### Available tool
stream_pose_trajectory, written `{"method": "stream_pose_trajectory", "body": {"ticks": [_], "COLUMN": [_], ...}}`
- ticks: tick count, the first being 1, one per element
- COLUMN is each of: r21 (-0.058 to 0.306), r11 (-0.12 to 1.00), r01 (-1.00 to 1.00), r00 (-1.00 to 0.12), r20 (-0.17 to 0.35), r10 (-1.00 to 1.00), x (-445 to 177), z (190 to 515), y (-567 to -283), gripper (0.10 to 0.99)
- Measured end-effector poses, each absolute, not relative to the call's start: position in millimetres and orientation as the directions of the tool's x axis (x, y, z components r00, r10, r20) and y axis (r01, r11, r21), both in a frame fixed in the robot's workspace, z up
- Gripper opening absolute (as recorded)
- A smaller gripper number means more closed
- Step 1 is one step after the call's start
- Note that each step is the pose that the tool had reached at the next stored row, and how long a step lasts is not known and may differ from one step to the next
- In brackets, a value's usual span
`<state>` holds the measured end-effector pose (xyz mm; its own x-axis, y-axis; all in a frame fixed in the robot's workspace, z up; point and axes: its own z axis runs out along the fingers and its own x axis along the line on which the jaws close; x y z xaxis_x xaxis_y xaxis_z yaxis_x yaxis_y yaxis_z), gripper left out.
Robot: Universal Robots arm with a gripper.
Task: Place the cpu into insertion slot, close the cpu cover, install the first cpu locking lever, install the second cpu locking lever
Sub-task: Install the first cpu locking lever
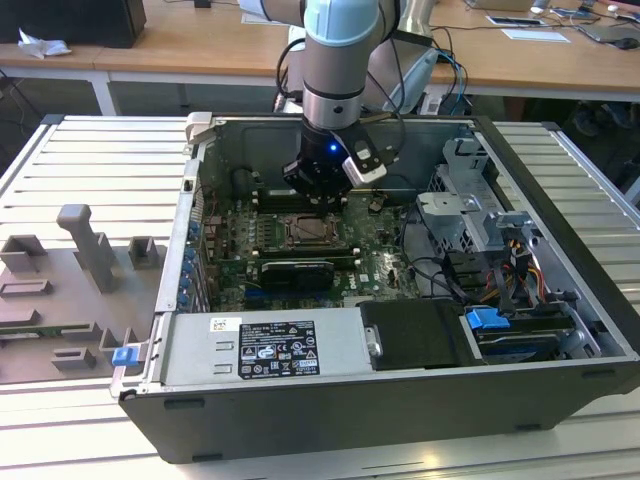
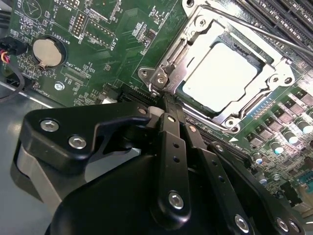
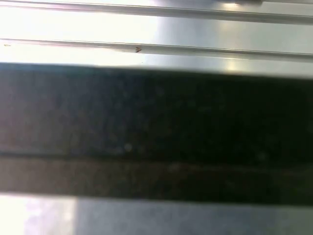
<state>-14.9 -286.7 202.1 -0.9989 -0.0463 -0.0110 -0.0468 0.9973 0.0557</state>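
Note:
The pale silver cpu (image 2: 220,76) lies flat in the insertion slot (image 1: 305,232) on the green motherboard. The grey metal cpu cover (image 2: 178,56) lies down around it, and the chip shows through the cover's central cut-out. A thin metal locking lever (image 2: 254,29) runs along one edge of the cover. My gripper (image 2: 168,100) has its black fingers (image 2: 172,147) pressed together with nothing between them, and the tip sits right at a corner of the socket frame. In the exterior view the gripper (image 1: 318,195) hangs low inside the open computer case, just behind the socket.
Long black memory slots (image 2: 283,14), a coin battery (image 2: 46,51) and capacitors (image 2: 293,132) surround the socket. The case holds a drive cage (image 1: 470,215), cables and a power supply (image 1: 270,350). A grey fixture tray (image 1: 70,290) lies at the exterior view's left.

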Motion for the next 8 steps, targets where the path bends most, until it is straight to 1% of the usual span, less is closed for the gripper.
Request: {"method": "stream_pose_trajectory", "body": {"ticks": [8], "r21": [0.059], "r11": [0.997], "r01": [-0.047], "r00": [-0.999], "r20": [-0.012], "r10": [-0.046], "x": [-14.5], "z": [203.1], "y": [-285.6], "gripper": [0.106]}}
